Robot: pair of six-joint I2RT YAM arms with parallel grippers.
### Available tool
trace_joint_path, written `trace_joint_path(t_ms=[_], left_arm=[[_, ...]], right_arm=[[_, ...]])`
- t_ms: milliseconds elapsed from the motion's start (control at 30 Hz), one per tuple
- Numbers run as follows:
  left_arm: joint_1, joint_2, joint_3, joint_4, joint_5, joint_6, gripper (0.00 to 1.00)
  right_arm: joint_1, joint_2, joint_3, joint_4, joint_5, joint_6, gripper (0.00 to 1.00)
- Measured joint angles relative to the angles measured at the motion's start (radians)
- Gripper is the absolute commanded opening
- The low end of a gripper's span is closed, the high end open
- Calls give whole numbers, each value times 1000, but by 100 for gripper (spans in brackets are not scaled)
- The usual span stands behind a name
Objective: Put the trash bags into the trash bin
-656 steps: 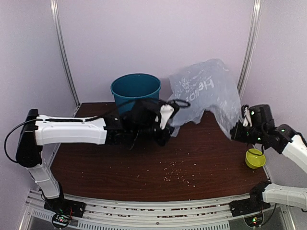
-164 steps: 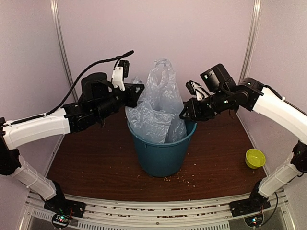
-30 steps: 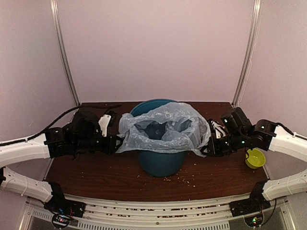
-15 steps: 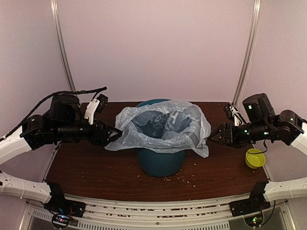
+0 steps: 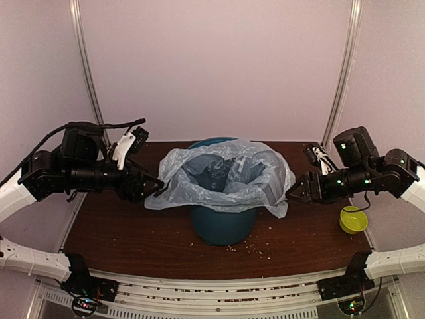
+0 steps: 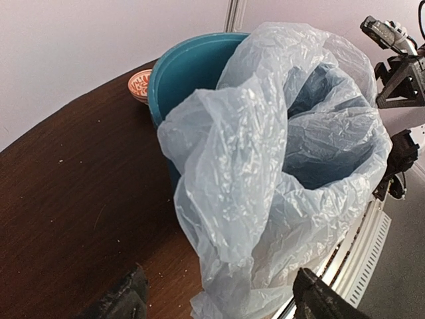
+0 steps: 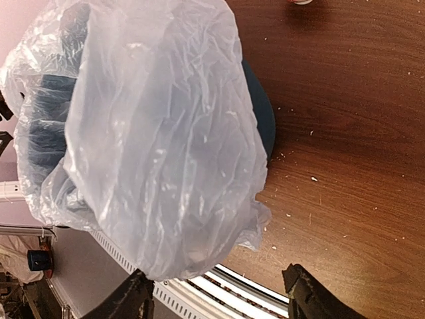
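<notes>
No text, label, brand or number can be read in any view: the crinkled trash bag (image 5: 265, 189) draped over the trash bin (image 5: 222, 229) shows only folds and glare (no letters can be made out), and the bin's teal wall is plain.

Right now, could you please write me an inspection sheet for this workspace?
Surface: dark brown wooden table, with pale crumbs scattered near its front edge.
Job's things: thin translucent grey-blue plastic bag lines the round teal plastic bin, its edges folded out over the rim; the far rim is bare.
Clutter: small lime-green bowl at right; small red-patterned bowl behind the bin.
Grippers: left tool and right tool both open, on either side of the bag, holding nothing.
Cables: black cable looped above the left arm.
Surroundings: pale walls, two metal poles.
</notes>
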Motion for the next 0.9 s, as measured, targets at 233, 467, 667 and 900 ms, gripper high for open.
trace_joint_path(t_ms=[233,467,667,900], left_arm=[[0,81,63,58,-36,13,77],[0,200,282,66,-44,84,78],[-3,322,464,5,-58,176,79],[-63,432,581,-95,-98,308,80]], right_arm=[[0,116,180,-15,23,-41,84],[0,263,458,-65,44,-130,85],[0,380,568,-139,135,-227,81],[0,424,585,-185,198,-290,71]])
